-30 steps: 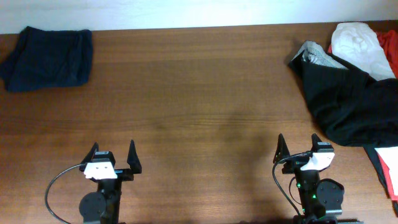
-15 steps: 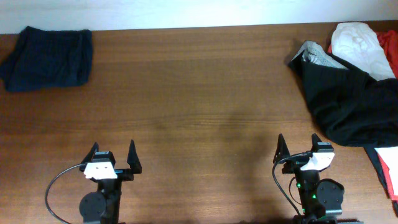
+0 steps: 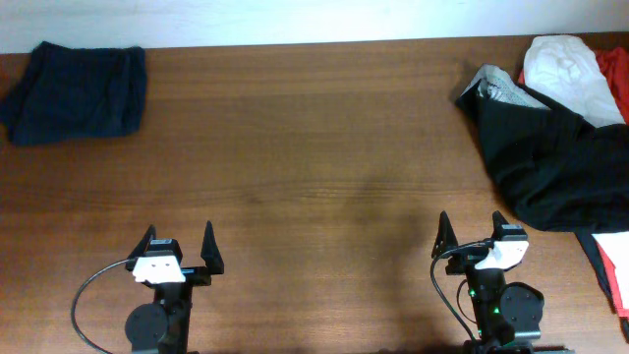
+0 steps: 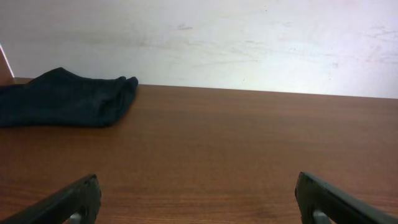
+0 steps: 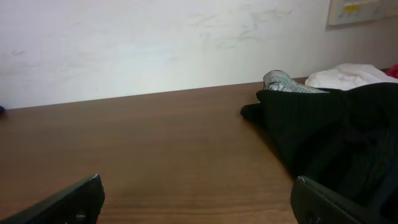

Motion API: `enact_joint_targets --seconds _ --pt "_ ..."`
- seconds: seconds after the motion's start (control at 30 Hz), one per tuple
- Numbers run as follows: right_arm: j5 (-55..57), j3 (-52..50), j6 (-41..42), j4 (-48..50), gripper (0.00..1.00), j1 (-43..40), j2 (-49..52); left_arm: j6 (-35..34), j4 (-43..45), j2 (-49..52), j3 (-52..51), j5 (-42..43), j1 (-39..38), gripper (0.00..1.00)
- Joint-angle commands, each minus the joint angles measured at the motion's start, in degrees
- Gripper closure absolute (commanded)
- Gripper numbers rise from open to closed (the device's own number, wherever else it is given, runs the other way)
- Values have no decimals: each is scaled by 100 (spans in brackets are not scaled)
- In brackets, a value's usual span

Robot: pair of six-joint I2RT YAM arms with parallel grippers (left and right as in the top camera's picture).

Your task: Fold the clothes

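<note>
The black garment (image 3: 555, 157) lies crumpled at the right side of the table, with a light grey inner part (image 3: 503, 88) showing at its far left edge. It also shows in the right wrist view (image 5: 336, 134), ahead and to the right. My right gripper (image 3: 476, 239) is open and empty near the front edge, apart from the garment; its fingertips frame bare wood in the right wrist view (image 5: 199, 202). My left gripper (image 3: 178, 246) is open and empty at the front left, also seen in the left wrist view (image 4: 199, 199).
A navy-blue folded garment (image 3: 77, 90) lies at the far left corner and shows in the left wrist view (image 4: 62, 98). A white garment (image 3: 568, 67) and red garments (image 3: 617, 69) lie at the far right. A pale wall stands behind the table.
</note>
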Motion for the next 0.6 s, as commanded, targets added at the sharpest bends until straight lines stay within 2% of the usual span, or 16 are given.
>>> enact_joint_targets --seconds 0.0,0.2,0.23,0.3,0.37,0.5,0.57 --pt "52 -35 -2 -26 1 -46 -20 87 -11 9 -33 -39 39 1" --pt "-15 -35 122 264 1 -44 -22 87 -11 9 -33 -39 39 1" --pt "-271 -35 415 389 1 -44 -22 87 -11 9 -33 -39 39 1" --pt "-1827 -35 1873 317 1 -39 -22 87 -11 9 -33 -39 39 1" --pt "-2730 -35 2474 203 2 -39 -22 87 -11 9 -33 -39 39 1" --pt "-2844 -35 3377 452 2 -42 -22 87 -11 9 -33 -39 39 1" --pt "-2804 -35 3410 1311 1 -42 -22 87 -11 9 -33 -39 39 1"
